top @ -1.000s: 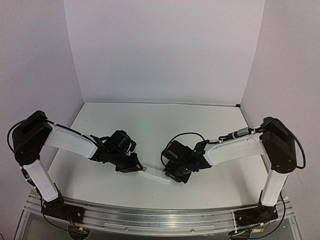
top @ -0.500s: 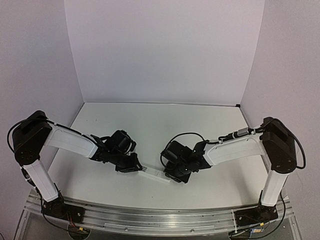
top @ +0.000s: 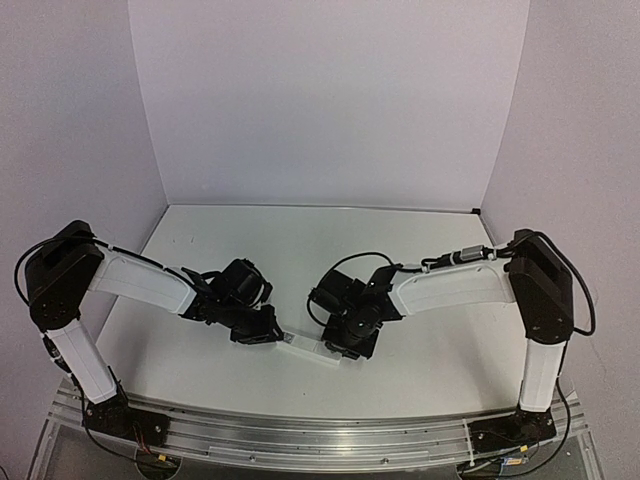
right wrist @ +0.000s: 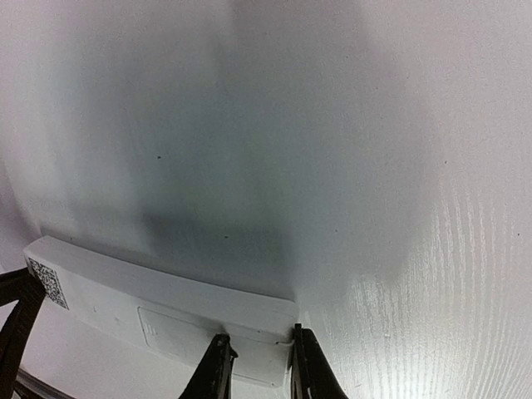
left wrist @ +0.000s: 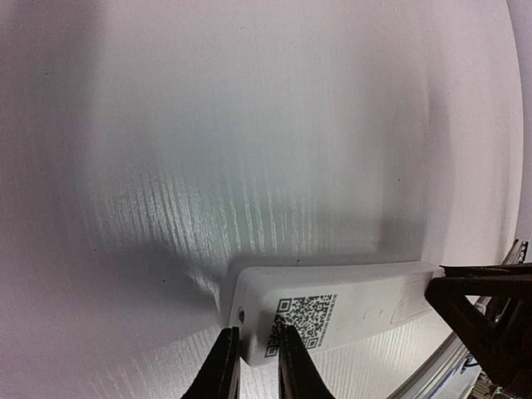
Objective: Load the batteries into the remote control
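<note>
The white remote control (top: 306,349) lies back side up between my two grippers at the table's front middle. Its back shows a QR code (left wrist: 303,320) and a closed rectangular cover panel (right wrist: 174,331). My left gripper (top: 262,333) is shut on the remote's left end, with its fingertips (left wrist: 224,366) pinching the corner beside the QR code. My right gripper (top: 343,345) is partly open around the remote's right end, with its fingertips (right wrist: 218,370) on either side of the end by the cover panel. The remote also shows in both wrist views (left wrist: 357,303) (right wrist: 100,287). The batteries are not in view.
The white table (top: 300,250) stretches back to white walls on three sides. The metal rail (top: 320,440) with the arm bases runs along the front edge, just below the remote.
</note>
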